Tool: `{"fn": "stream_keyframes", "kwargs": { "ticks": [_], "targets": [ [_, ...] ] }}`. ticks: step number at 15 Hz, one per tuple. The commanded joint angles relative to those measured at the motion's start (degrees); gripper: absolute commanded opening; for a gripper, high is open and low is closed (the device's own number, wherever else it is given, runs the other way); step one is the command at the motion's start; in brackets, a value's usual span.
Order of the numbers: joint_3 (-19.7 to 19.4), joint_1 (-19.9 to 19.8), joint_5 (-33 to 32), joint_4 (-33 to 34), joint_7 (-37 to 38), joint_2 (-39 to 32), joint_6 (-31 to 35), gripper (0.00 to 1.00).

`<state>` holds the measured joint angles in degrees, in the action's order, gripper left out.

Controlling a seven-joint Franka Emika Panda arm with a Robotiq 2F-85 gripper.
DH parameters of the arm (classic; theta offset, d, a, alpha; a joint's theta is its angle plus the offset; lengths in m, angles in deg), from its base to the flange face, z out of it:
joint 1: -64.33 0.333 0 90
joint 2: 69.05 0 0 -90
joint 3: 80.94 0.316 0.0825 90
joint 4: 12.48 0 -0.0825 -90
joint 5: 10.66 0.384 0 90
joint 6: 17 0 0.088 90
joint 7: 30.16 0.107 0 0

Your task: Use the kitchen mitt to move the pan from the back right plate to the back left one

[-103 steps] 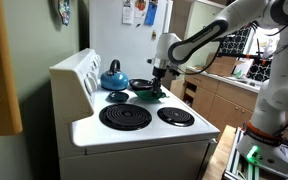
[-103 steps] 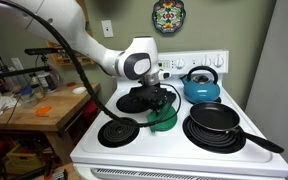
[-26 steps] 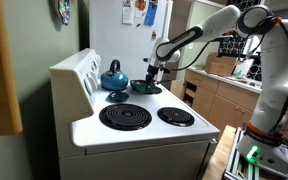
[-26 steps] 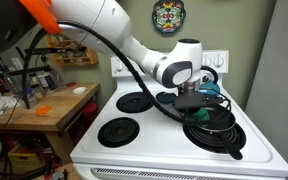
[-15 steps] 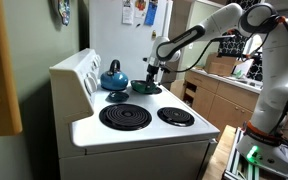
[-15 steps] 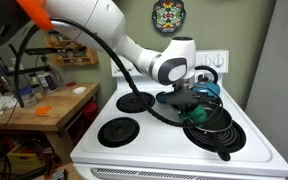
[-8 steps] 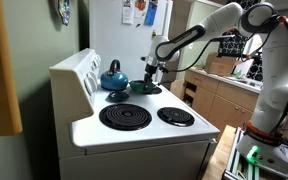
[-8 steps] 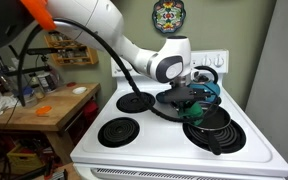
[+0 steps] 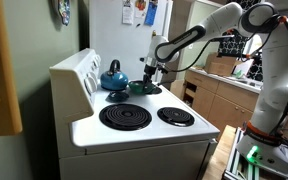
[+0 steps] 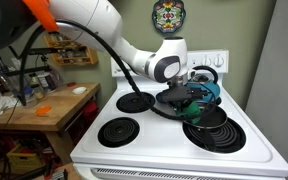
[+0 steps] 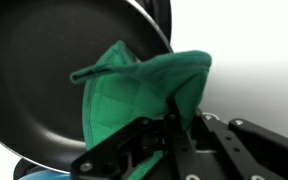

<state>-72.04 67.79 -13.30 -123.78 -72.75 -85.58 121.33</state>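
Observation:
My gripper is shut on the teal-green kitchen mitt, which is folded over the rim of the black pan. In an exterior view the gripper holds the pan at the far side of the stove, just right of the back left coil burner. The front right plate is partly hidden under the pan there. In an exterior view the mitt sits in the gripper beside the kettle. There I cannot tell the pan from the dark coil below the mitt.
A blue kettle stands by the control panel, close to the pan, and also shows in an exterior view. The largest coil and a small coil lie nearer the camera. A cabinet counter stands past the stove.
My gripper has moved a little toward the control panel and kettle, carrying mitt and pan. The pan's handle still shows near the stove's front edge.

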Motion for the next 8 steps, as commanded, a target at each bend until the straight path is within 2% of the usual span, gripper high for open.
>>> {"fn": "stream_keyframes", "kwargs": {
  "ticks": [1,4,5,6,7,8],
  "targets": [
    [0.14,-0.36,-0.68,-1.32,-0.75,-1.65,2.17,0.44],
    [0.17,-0.89,-0.58,-1.43,-1.27,-2.61,3.93,0.68],
    [0.17,-1.00,-0.66,-1.48,-1.34,-2.86,4.52,0.47],
    [0.30,-1.14,-0.48,-1.50,-1.63,-3.06,4.81,0.31],
    [0.70,-1.46,0.37,-1.50,-2.25,-3.25,5.12,0.30],
    [1.03,-1.64,0.98,-1.49,-2.63,-3.34,5.18,0.23]
  ]
}}
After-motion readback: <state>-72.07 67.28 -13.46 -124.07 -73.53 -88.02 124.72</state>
